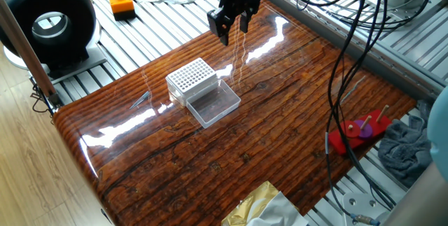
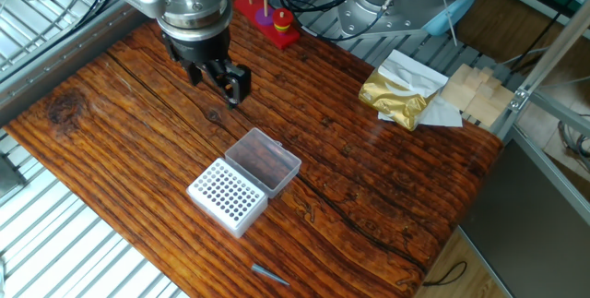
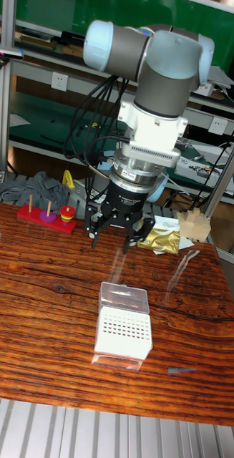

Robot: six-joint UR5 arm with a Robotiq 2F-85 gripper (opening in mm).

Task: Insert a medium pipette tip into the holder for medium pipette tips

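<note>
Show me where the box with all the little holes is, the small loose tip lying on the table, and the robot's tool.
Holder for medium pipette tips (image 2: 228,196): the other fixed view, on its white hole grid.
Pipette tip (image 2: 270,274): the other fixed view, mid-length.
Tool (image 1: 234,26): one fixed view, between its fingertips.

We see a UR5 arm (image 3: 159,64) built of grey cylindrical links with pale blue caps at the joints. Below the grey wrist sits a white flange, then a ribbed silver ring, then a black round housing with a small white label. The black two-finger gripper (image 3: 111,236) ends in short, dark, blocky jaws. Black cables run in a bundle beside the wrist. A small blue light glows on the gripper body in one fixed view.
</note>
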